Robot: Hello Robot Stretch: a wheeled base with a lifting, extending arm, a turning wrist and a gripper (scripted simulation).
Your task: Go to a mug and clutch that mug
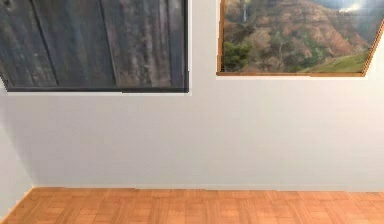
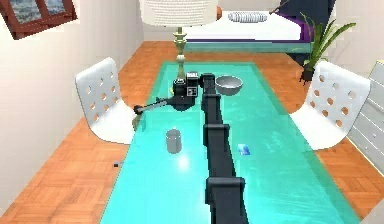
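A small grey mug [image 2: 173, 139] stands upright on the teal glass table [image 2: 280, 170], left of the arm. The dark arm bar [image 2: 214, 140] rises from the bottom edge across the tabletop. At its far end the gripper [image 2: 143, 107] reaches left toward the table's edge, with its thin fingers near the white chair [image 2: 103, 95]. I cannot tell whether it holds anything. The mug sits nearer the picture's bottom than the gripper, apart from the fingers.
A grey bowl [image 2: 230, 85] and a lamp [image 2: 180, 14] stand at the table's far end. A second white chair [image 2: 336, 102], a plant [image 2: 325, 40] and a bed [image 2: 250, 28] lie beyond. The forward view has a white wall with two pictures [image 1: 95, 42] [image 1: 295, 35] above wooden floor [image 1: 190, 207].
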